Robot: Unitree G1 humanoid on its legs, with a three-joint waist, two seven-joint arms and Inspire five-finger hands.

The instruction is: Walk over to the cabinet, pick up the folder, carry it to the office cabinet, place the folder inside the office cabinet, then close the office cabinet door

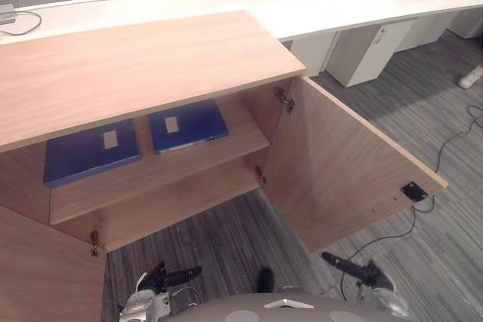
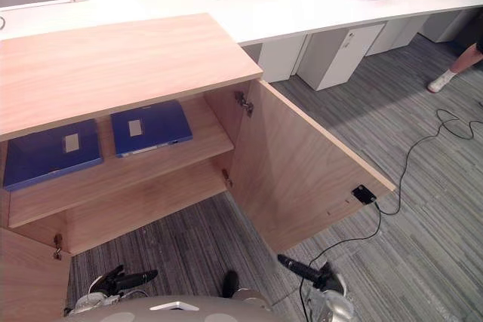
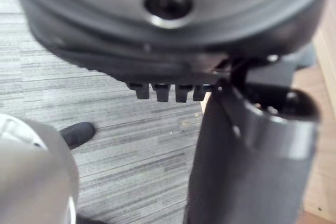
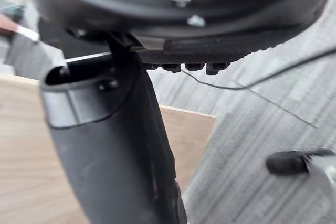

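Note:
The wooden office cabinet [image 1: 136, 65] stands in front of me with its doors swung open. Two blue folders lie flat on its upper shelf, one at the left [image 1: 90, 150] and one at the middle [image 1: 187, 124], each with a pale label. The right door [image 1: 339, 164] juts out toward me, and the left door [image 1: 45, 277] hangs open at the lower left. My left hand [image 1: 170, 277] is low in front of the cabinet, fingers straight and empty. Just below the right door's edge, my right hand [image 1: 355, 268] is likewise open and holds nothing.
Behind the cabinet runs a long white desk [image 1: 317, 5] with screens and stacked papers. White drawer units [image 1: 370, 50] stand beneath it at the right. A person's foot [image 2: 445, 77] shows on the grey carpet at the far right.

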